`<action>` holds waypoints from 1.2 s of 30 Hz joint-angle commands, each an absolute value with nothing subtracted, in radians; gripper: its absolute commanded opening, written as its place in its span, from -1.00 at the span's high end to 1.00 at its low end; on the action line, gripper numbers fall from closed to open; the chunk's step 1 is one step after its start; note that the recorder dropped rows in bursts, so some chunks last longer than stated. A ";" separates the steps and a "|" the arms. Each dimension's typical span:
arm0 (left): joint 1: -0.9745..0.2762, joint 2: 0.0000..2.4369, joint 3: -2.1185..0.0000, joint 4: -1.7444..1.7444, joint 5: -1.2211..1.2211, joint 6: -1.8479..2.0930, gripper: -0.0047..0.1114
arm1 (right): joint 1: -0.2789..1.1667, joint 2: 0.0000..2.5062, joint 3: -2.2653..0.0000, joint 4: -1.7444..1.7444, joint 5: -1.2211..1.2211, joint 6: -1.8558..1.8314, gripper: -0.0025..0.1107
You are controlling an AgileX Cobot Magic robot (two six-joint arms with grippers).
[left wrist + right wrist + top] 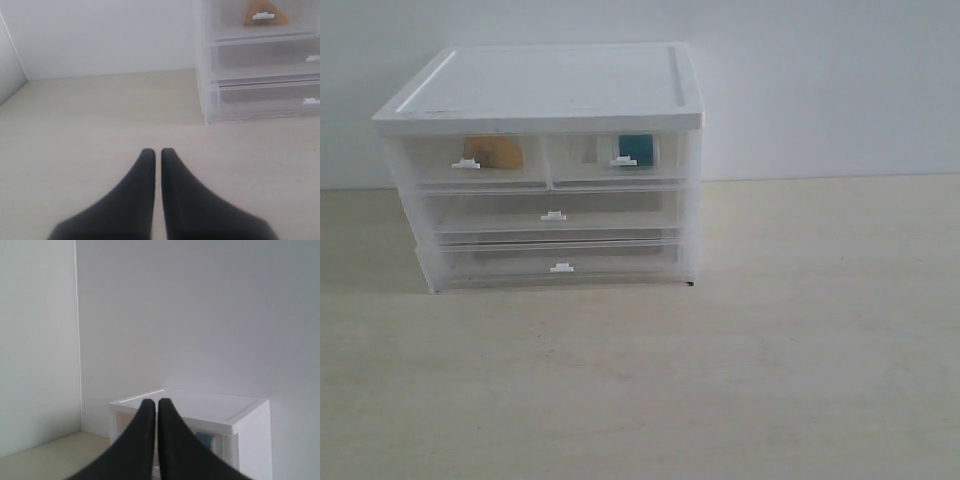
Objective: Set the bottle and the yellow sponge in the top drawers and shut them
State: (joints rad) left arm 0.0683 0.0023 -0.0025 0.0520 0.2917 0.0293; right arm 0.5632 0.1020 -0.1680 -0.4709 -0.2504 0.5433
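I found top drawers [520,172] shut: yellow sponge [492,152] left, bottle [636,150] right. Left end effector [156,152] and right end effector [151,402] were closed.

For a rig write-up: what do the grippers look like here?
The left gripper and right gripper look alike: two plain matte black fingers each, broad at the base and curving in to narrow rounded tips. No cables, markings or arm links show in any view.
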 commanded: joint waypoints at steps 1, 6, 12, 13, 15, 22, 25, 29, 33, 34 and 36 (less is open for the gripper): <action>0.072 0.000 0.000 0.042 0.292 0.034 0.85 | 0.534 0.102 -0.160 -0.405 -0.249 0.537 0.96; 0.072 0.000 0.000 0.042 0.292 0.034 0.85 | 0.392 0.041 -0.160 -0.314 -0.249 0.495 0.96; 0.072 0.000 0.000 0.042 0.292 0.034 0.85 | 0.180 0.000 -0.160 -0.173 -0.270 0.337 0.96; 0.072 0.000 0.000 0.042 0.292 0.034 0.85 | 0.160 0.000 -0.160 -0.167 -0.267 0.326 0.96; 0.072 0.000 0.000 0.042 0.292 0.034 0.85 | 0.088 0.000 -0.150 -0.164 -0.251 0.315 0.96; 0.072 0.000 0.000 0.042 0.292 0.034 0.85 | 0.081 0.000 0.000 -0.166 -0.122 0.211 0.96; 0.072 0.000 0.000 0.042 0.292 0.034 0.85 | 0.081 0.000 0.000 -0.166 0.014 0.150 0.96; 0.072 0.000 0.000 0.042 0.292 0.034 0.85 | 0.081 0.000 0.000 -0.121 0.262 0.146 0.96; 0.072 0.000 0.000 0.042 0.292 0.034 0.85 | 0.081 0.000 0.000 -0.118 0.310 0.143 0.96; 0.072 0.000 0.000 0.042 0.292 0.034 0.85 | 0.081 0.000 0.000 -0.118 0.312 0.143 0.96; 0.072 0.000 0.000 0.042 0.292 0.034 0.85 | 0.081 0.000 0.000 -0.118 0.319 0.139 0.96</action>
State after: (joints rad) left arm 0.0683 0.0023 -0.0025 0.0520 0.2917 0.0293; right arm 0.0856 0.0046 0.0005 -0.1238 0.3069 0.1505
